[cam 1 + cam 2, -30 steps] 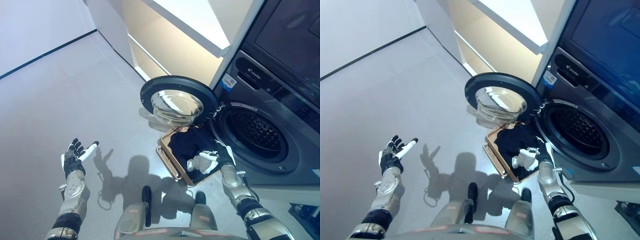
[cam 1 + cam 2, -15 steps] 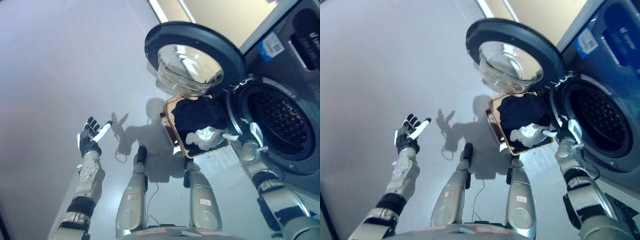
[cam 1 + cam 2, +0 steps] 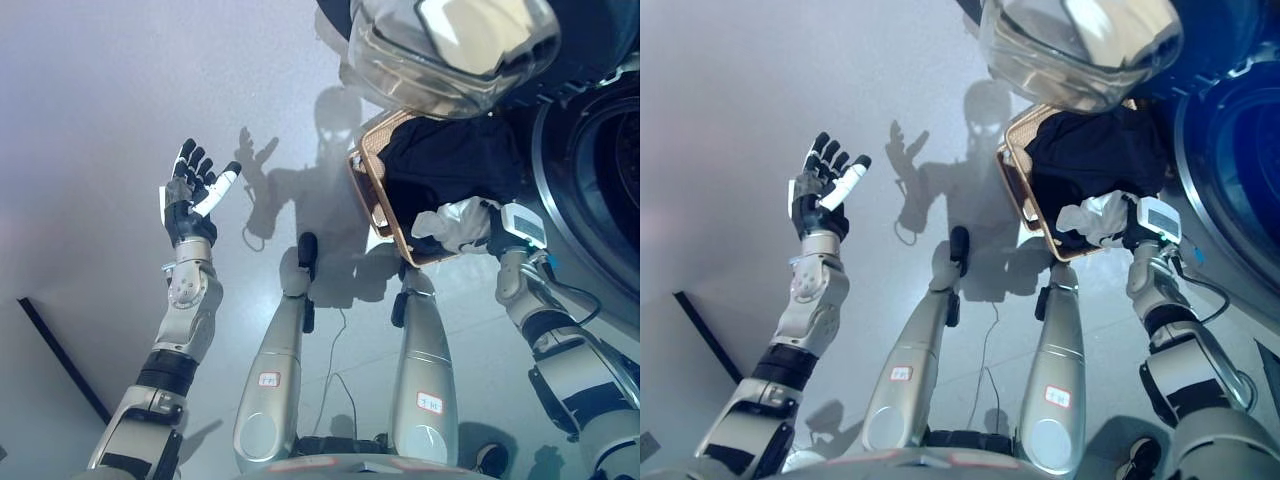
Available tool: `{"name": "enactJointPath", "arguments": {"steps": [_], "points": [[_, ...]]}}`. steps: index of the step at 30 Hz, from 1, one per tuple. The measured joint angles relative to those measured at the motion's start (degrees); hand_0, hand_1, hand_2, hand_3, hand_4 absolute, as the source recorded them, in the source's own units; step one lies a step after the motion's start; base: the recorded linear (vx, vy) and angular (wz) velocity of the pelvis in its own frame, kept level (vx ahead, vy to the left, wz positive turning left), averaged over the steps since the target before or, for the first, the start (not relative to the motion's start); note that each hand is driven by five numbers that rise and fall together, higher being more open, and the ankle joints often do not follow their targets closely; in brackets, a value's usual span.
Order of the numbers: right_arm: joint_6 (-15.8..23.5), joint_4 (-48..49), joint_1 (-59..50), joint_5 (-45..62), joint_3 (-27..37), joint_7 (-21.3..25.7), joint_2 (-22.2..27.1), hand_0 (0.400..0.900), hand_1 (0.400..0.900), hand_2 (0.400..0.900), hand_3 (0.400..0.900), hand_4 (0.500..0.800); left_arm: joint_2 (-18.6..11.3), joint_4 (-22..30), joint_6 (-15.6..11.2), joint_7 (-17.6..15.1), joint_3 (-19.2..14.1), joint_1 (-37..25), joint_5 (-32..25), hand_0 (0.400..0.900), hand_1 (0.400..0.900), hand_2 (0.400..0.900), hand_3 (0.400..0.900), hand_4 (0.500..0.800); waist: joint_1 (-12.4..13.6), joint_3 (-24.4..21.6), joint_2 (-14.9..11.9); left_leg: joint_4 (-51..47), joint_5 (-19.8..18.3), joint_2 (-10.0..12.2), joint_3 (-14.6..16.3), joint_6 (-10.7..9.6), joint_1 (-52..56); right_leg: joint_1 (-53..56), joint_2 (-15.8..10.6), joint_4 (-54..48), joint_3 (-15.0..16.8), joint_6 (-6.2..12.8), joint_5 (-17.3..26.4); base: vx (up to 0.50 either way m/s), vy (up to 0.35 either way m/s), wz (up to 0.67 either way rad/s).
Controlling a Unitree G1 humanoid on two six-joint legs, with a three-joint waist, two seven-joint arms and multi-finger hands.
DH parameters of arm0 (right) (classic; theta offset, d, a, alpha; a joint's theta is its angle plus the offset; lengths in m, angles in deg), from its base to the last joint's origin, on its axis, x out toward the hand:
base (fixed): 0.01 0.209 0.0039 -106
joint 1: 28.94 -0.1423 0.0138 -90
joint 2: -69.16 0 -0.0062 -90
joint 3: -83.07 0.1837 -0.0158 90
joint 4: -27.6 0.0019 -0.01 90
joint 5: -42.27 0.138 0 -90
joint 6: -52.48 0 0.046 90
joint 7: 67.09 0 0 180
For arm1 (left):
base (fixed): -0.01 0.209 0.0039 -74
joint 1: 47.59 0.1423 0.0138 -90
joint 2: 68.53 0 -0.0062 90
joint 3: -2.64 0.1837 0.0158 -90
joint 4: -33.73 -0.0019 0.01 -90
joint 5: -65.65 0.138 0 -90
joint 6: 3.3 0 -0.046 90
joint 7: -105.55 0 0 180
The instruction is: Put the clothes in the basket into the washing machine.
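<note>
Left eye view. The left robot hand [image 3: 196,196] is raised over bare grey floor [image 3: 90,120] at the view's left, palm up, fingers spread straight and apart, holding nothing. It is well apart from the laundry. The basket [image 3: 372,190], tan-rimmed, sits on the floor at upper right, directly below the open washing machine door [image 3: 450,50], whose glass bowl bulges toward the camera. Inside the basket lies a dark garment [image 3: 450,165] filling most of it, with a white garment [image 3: 455,222] bunched at the near edge. The right robot hand [image 3: 497,230] is down at that near edge, against the white garment; its fingers are buried in the cloth, so whether they are curled on it or straight cannot be told. The washing machine drum opening [image 3: 600,170] shows at the right edge, just beside the basket.

Right eye view. Same arrangement. The left robot hand [image 3: 825,190] stands open with fingers fanned, clear of everything. The basket [image 3: 1025,185] lies between the door [image 3: 1080,40] above and the right robot hand [image 3: 1130,222] below. The white garment [image 3: 1090,215] touches that hand; the dark garment [image 3: 1100,150] lies behind it, still within the basket rim. The grip here is likewise hidden. The drum opening [image 3: 1230,150] is at the right edge, with no cloth visible in it.
</note>
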Motion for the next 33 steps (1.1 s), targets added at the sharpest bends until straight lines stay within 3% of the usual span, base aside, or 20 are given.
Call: {"name": "enactJointPath", "arguments": {"steps": [8,17,18,21,33], "points": [[-0.8,0.0,-3.4,-4.5,-3.7,0.6,4.1,0.9,0.9,0.9,0.9,0.8,-1.1,1.4,-0.2,0.0,0.7,-0.1,0.4,0.9,0.9,0.9,0.9,0.8,1.1,0.0,0.1,3.4,-0.4,-0.6,0.5,0.2,-7.0,-7.1,-0.2,3.1,1.2,0.11,-0.3,0.01,0.0,-0.05],[-0.7,1.9,-6.7,-5.4,-4.9,2.7,7.4,0.9,0.9,0.9,0.9,0.8,-3.8,8.5,-1.4,-0.4,0.5,0.0,0.9,0.9,0.9,0.9,0.9,0.8,1.5,0.0,0.0,10.7,-2.2,-0.8,0.6,0.5,-17.7,-16.2,-0.1,6.7,2.6,0.43,-0.4,-0.01,-0.001,-0.01],[-0.7,2.2,-7.2,-5.4,-4.9,2.7,7.6,0.853,0.853,0.853,0.853,0.772,-4.0,8.7,-1.4,-0.4,0.4,0.0,1.0,0.9,0.9,0.9,0.9,0.8,1.4,0.0,0.0,11.1,-2.3,-0.8,0.6,0.5,-18.5,-17.0,-0.1,6.9,2.7,0.43,-0.4,-0.01,-0.004,-0.03],[-0.6,2.7,-8.7,-5.2,-5.4,3.4,8.1,0.4,0.4,0.4,0.4,0.5,-4.2,9.2,-1.5,-1.0,0.4,0.0,1.0,0.9,0.9,0.9,0.9,0.8,1.4,0.0,0.0,12.1,-2.6,-0.8,0.7,0.5,-20.9,-19.3,0.0,7.5,2.9,0.43,-0.4,-0.01,0.0,-0.02],[-0.7,2.4,-12.4,-4.3,-5.3,5.3,8.1,0.4,0.4,0.4,0.4,0.5,-4.9,9.6,-2.5,-1.5,0.0,-0.1,1.0,0.9,0.9,0.9,0.9,0.8,1.9,0.0,0.0,12.3,-2.7,-0.7,1.5,0.6,-23.0,-22.0,0.0,7.8,3.8,0.48,-0.4,0.01,0.003,-0.02]]}}
